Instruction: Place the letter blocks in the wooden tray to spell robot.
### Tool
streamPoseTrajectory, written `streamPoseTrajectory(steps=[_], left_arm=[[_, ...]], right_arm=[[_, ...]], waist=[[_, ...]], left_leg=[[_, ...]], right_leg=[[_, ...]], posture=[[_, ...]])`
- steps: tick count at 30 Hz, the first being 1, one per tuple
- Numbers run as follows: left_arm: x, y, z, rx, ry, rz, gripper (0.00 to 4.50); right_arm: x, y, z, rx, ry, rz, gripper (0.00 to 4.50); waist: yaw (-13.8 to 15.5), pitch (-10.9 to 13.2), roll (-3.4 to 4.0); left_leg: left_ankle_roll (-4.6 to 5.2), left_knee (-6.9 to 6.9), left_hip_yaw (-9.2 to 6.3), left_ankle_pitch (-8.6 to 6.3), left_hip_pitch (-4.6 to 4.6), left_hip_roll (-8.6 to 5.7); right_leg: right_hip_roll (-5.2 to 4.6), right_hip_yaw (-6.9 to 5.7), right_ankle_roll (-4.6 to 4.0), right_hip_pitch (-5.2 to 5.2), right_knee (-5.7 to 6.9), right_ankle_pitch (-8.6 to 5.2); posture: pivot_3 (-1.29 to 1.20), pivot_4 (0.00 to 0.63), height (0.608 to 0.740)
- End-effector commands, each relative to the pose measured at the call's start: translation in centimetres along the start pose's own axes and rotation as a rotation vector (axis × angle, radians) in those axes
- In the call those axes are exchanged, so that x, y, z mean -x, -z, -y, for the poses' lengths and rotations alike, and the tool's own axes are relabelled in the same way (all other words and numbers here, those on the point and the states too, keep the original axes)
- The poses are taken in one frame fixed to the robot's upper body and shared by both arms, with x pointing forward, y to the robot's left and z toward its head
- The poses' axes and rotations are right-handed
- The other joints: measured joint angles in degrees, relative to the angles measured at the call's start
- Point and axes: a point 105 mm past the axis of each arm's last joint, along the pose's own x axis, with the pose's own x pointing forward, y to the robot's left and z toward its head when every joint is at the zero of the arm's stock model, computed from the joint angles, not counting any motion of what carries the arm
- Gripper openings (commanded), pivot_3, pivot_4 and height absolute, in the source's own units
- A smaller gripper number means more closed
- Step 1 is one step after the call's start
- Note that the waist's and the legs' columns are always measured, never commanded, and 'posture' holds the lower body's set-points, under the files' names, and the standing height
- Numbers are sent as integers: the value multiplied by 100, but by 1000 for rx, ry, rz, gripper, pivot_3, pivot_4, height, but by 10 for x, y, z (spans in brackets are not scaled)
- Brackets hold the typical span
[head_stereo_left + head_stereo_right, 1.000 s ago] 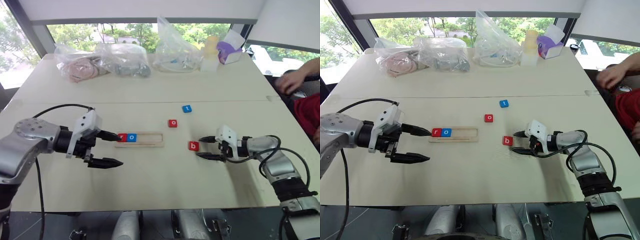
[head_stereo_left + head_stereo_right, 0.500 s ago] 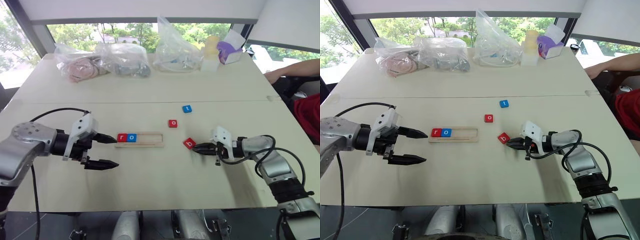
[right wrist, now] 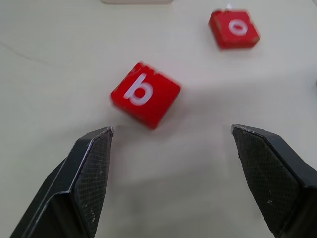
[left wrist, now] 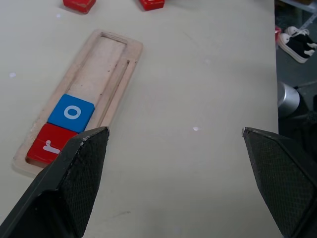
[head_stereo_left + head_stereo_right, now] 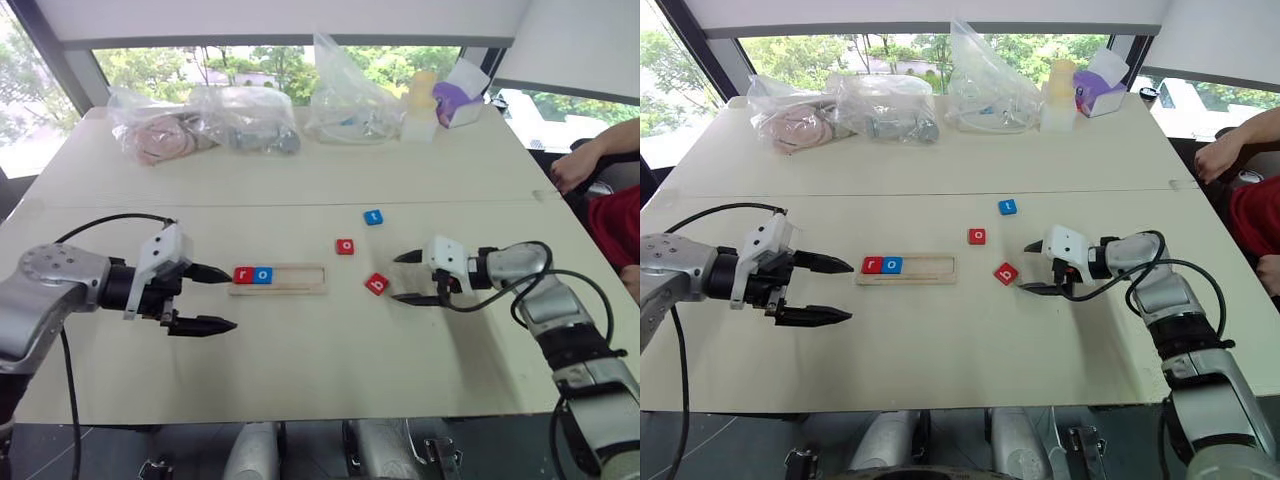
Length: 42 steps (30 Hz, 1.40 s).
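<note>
The wooden tray (image 5: 300, 279) lies mid-table with a red r block (image 5: 243, 275) and a blue o block (image 5: 263, 274) at its left end. A red b block (image 5: 377, 284) lies turned on the table to the tray's right, a red o block (image 5: 345, 246) behind it and a blue t block (image 5: 373, 216) farther back. My right gripper (image 5: 407, 277) stands open just right of the b block, which sits free ahead of its fingers (image 3: 94, 173). My left gripper (image 5: 214, 298) is open just left of the tray, nothing between its fingers (image 4: 79, 168).
Several clear plastic bags (image 5: 240, 120) and small containers (image 5: 440, 100) line the table's far edge. A person's arm (image 5: 600, 160) shows at the right side. A seam (image 5: 300, 205) crosses the table behind the blocks.
My right gripper shut at the b block, nudging it askew toward the tray, then opened and lifted slightly. The left gripper stayed open in place. The person's arm shifted.
</note>
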Motion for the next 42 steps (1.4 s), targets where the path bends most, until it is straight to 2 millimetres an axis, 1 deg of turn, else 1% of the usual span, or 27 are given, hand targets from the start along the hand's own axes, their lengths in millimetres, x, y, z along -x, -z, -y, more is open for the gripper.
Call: streamPoseTrajectory(steps=[1, 4, 6, 10, 13, 16, 17, 19, 21, 22, 23, 25, 26, 27, 28, 30, 31, 33, 36, 39, 41, 42], left_arm=[[3, -9, 1, -32, -7, 12, 4500], [3, -8, 3, -25, -16, 15, 4500], [3, -7, 6, -14, -23, 18, 4500], [3, -5, 12, 9, -48, 32, 4500], [2, -5, 15, 23, -67, 47, 4500], [3, -5, 15, 29, -86, 51, 4500], [3, -5, 15, 31, -93, 51, 4500], [5, -5, 15, 35, -102, 52, 4500], [7, -5, 16, 42, -106, 53, 4500], [8, -5, 16, 44, -109, 51, 4500], [8, -4, 15, 46, -111, 50, 4500], [11, -3, 12, 53, -118, 49, 4500], [11, -3, 11, 55, -120, 49, 4500], [13, -2, 9, 58, -121, 43, 4500], [16, -2, 7, 61, -121, 35, 4500], [21, 0, 1, 65, -129, 17, 4500], [25, 2, -2, 66, -137, 4, 4500], [34, 8, -9, 76, -160, -29, 4500], [48, 15, -15, 96, -186, -65, 4500], [60, 20, -20, 98, -220, -89, 4500], [65, 18, -25, 85, -251, -84, 4500], [66, 17, -26, 82, -253, -80, 4500]], right_arm=[[-6, -5, 0, 136, -111, -35, 3928], [-10, -10, 8, 213, -169, -60, 3928], [-12, -11, 9, 263, -232, -83, 3928], [-18, 0, 3, 331, -363, -161, 3928], [-22, 9, -3, 344, -428, -201, 3123], [-27, 13, -9, 369, -471, -209, 1578], [-27, 14, -10, 384, -479, -211, 1183], [-27, 12, -9, 391, -480, -201, 1176], [-25, 7, -3, 391, -454, -189, 1176], [-22, 1, 2, 366, -435, -177, 1176], [-19, -9, 10, 331, -403, -147, 1176], [-17, -40, 29, 194, -333, -40, 1176], [-17, -50, 32, 154, -322, -4, 1176], [-18, -70, 35, 107, -324, 43, 1176], [-20, -90, 32, 77, -345, 82, 1176], [-29, -118, 24, 18, -377, 130, 1176], [-38, -128, 21, -2, -365, 134, 1176], [-57, -142, 13, -44, -353, 113, 1176], [-81, -157, 9, -137, -306, 104, 1176], [-103, -162, 8, -157, -249, 78, 1176], [-116, -163, 9, -145, -214, 55, 1176], [-122, -161, 13, -121, -178, 38, 1176]], waist=[[1, 0, 0], [-4, 1, 2], [-12, 2, 2], [-4, 1, 2], [5, 2, -8], [-7, 1, -15], [-9, 2, -17], [-9, 3, -18], [-5, 3, -18], [-1, 4, -18], [1, 5, -16], [6, 17, -9], [4, 30, -2], [3, 33, 3], [-8, 34, 5], [-19, 34, 6], [-22, 34, 6], [-14, 33, 5], [0, 33, 6], [17, 32, 5], [14, 31, 2], [11, 31, 2]], left_leg=[[0, -2, 0, 0, 0, 0], [0, -1, 1, 0, 0, -1], [0, 0, 2, 0, 1, -1], [0, -2, -3, 0, 2, 0], [0, -2, -5, 0, 25, 0], [-1, -7, -4, -1, 98, 0], [-1, -7, -2, -1, 111, 0], [-2, -10, -1, -1, 161, 1], [-2, -13, -3, -1, 174, 2], [-2, -13, -4, -1, 174, 2], [-2, -13, -7, -1, 171, 2], [-3, -13, -7, -1, 162, 1], [-3, -13, -6, -1, 153, 1], [-3, -13, -6, -1, 145, 1], [-3, -13, -6, -1, 133, 1], [-8, -11, -8, 2, 71, 5], [-9, -12, -10, 3, 56, 8], [-8, -26, -17, 3, 54, 15], [-8, -49, -19, 3, 43, 13], [-10, -33, -22, 4, -14, 7], [-14, -17, -20, 6, -57, 1], [-15, -14, -11, 7, -61, -2]], right_leg=[[0, 0, 0, -1, 0, 0], [-2, 0, 1, 0, 0, 0], [-3, 0, 1, 0, 0, 1], [-5, -1, 1, 1, 0, 1], [-11, -2, -1, 28, -1, 0], [-17, -1, -24, 103, -12, -12], [-18, 1, -28, 115, -12, -12], [-19, 5, -37, 159, -14, -16], [-20, 5, -42, 171, -15, -19], [-21, 5, -42, 171, -15, -19], [-22, 5, -42, 169, -16, -19], [-26, 5, -42, 162, -16, -19], [-28, 5, -42, 153, -15, -18], [-29, 5, -42, 144, -12, -18], [-30, 5, -41, 129, -8, -17], [-27, 5, -25, 55, 15, -4], [-21, 5, -23, 33, 23, -1], [-11, -1, -32, 21, 29, -4], [-12, -4, -44, -2, 31, -11], [-20, -12, -43, -44, 29, -10], [-29, -14, -37, -80, 29, -6], [-36, -14, -31, -85, 28, -3]], posture=[[0, 150, 735], [0, 150, 735], [0, 150, 735], [0, 150, 735], [0, 150, 735], [0, 150, 735], [0, 150, 735], [0, 150, 735], [0, 150, 735], [0, 150, 735], [0, 150, 735], [0, 150, 735], [0, 150, 735], [0, 150, 735], [0, 150, 735], [0, 150, 735], [0, 150, 735], [0, 150, 735], [0, 150, 735], [0, 150, 735], [0, 150, 735], [0, 150, 735]])
